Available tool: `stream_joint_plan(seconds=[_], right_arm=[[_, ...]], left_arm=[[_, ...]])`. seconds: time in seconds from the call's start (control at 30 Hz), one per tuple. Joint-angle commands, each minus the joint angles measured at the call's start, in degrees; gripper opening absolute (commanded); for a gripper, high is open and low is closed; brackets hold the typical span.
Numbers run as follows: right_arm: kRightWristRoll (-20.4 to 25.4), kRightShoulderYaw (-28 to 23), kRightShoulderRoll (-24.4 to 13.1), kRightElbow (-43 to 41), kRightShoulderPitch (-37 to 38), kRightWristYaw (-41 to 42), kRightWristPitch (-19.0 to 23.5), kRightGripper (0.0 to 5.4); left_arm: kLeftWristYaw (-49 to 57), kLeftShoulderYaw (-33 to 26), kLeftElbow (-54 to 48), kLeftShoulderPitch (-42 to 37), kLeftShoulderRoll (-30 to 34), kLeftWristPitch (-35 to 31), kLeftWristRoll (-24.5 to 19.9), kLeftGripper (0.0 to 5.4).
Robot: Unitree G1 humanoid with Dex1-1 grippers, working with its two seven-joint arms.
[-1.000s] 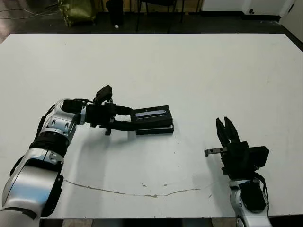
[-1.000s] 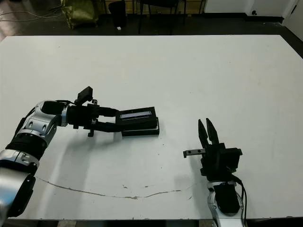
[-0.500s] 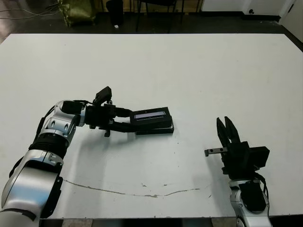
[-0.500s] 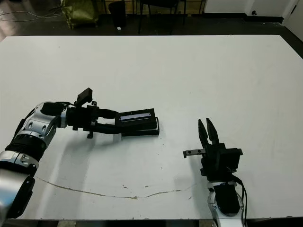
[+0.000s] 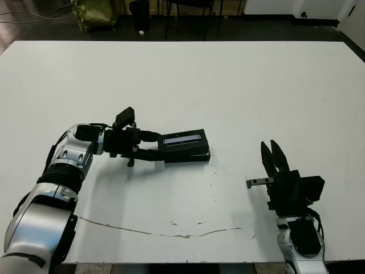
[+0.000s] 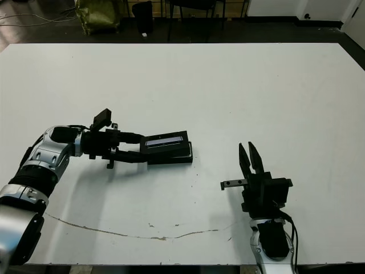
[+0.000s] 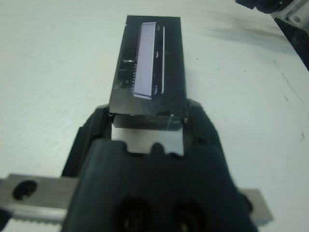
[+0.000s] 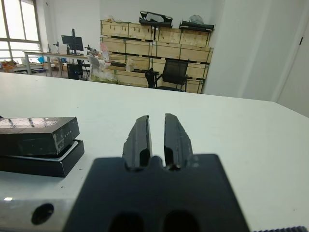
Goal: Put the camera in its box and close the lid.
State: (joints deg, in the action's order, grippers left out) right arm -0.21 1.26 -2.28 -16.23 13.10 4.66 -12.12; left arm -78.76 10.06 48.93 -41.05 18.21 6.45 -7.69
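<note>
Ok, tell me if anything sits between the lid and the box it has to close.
Nothing visible does. The left gripper holds the lid directly over the box, slightly raised and not yet seated, with a strip of white lining showing below it. The right gripper is far off.

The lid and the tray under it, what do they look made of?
The lid looks like stiff black card or plastic, mostly matte, with a glossy silvery stripe that catches light. The box beneath seems the same matte black outside, with a pale lining showing at its edge. I cannot tell card from plastic for certain.
</note>
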Motion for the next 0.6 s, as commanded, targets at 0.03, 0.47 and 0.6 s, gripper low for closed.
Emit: stream_joint_plan(seconds=[0.03,0.47,0.6], right_arm=[[0.14,-0.07,-0.35,0.54,0.59,0.1,0.54,0.0],[-0.77,0.13,-0.34,0.28,0.78,-0.39,0.81,0.0],[-0.81,0.16,-0.19,0.13,0.8,-0.31,0.98,0.0]], left_arm=[[0.75,1.15,0.96,2.19,-0.29,-0.82,1.81,1.92],[0.67,1.76,0.92,2.73,-0.11,0.16,2.01,1.92],[1.14,2.18,0.29,2.95,-0.03,-0.32,2.26,1.92]])
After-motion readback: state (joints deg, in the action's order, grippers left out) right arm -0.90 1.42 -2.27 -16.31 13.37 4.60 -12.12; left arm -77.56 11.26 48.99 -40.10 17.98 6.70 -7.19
